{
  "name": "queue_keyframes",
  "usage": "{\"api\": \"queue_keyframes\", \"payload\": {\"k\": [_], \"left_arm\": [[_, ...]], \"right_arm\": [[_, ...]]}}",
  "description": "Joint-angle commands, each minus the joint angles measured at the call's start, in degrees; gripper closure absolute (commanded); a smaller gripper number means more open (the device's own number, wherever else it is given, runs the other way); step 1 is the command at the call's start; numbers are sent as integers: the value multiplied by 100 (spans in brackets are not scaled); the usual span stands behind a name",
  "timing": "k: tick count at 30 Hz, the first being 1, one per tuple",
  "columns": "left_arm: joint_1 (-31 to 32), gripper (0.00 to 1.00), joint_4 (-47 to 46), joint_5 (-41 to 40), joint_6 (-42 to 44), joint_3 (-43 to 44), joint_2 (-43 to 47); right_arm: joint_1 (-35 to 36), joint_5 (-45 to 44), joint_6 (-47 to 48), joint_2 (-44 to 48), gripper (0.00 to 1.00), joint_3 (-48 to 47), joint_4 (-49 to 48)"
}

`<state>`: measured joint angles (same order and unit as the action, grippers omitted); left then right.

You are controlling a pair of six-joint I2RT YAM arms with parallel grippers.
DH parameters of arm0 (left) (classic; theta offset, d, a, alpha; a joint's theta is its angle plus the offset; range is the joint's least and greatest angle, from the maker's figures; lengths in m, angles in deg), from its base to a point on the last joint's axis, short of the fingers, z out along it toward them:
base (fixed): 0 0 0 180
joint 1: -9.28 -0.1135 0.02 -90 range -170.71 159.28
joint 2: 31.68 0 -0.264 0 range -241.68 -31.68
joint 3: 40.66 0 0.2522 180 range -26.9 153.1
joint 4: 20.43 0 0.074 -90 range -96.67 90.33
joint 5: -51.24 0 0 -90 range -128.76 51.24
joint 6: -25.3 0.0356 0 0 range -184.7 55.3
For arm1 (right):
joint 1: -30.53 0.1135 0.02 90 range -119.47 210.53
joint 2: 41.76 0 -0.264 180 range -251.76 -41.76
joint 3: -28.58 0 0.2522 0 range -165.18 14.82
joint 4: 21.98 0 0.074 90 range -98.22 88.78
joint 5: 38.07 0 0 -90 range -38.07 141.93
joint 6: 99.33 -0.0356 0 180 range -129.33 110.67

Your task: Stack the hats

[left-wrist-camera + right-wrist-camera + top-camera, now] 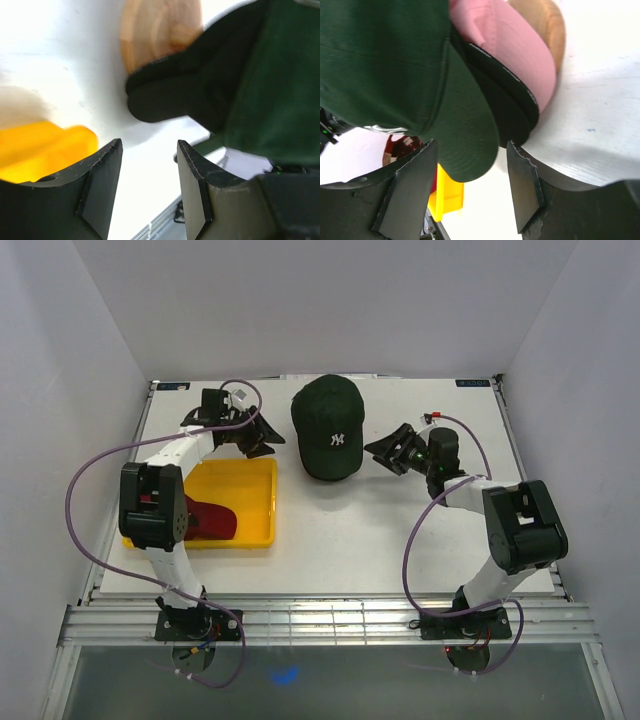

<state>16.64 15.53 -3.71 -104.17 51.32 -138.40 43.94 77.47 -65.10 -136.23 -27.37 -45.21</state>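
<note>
The left tool (150, 145) and the right tool (472, 145) both stood part open and empty, either side of the green hat (330, 428), which topped the pile on the wooden stand (155, 25). The red hat (208, 520) lay unstacked in the yellow tray (255, 480). It looked like the last one, but the left tool would next need to move in to the green hat's side and close there.
</note>
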Motion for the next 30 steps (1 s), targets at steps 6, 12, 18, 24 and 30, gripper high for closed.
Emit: {"api": "queue_keyframes", "payload": {"k": [6, 12, 18, 24, 30], "left_arm": [[55, 44, -2471, 1663, -712, -1326, 951], [266, 41, -3037, 1831, -748, -1485, 644], [416, 39, -3308, 1716, -659, -1510, 283], [477, 39, -3564, 1602, -738, -1642, 195], [521, 38, -3872, 1654, -853, -1766, 125]], "right_arm": [[-110, 540, -329, -220, 39, 80, -1195], [-110, 777, -812, -615, 39, -8, -1855], [-110, 742, -857, -730, 40, -131, -1794], [-75, 830, -857, -897, 40, -272, -1768], [-40, 821, -865, -994, 40, -228, -1882]]}}
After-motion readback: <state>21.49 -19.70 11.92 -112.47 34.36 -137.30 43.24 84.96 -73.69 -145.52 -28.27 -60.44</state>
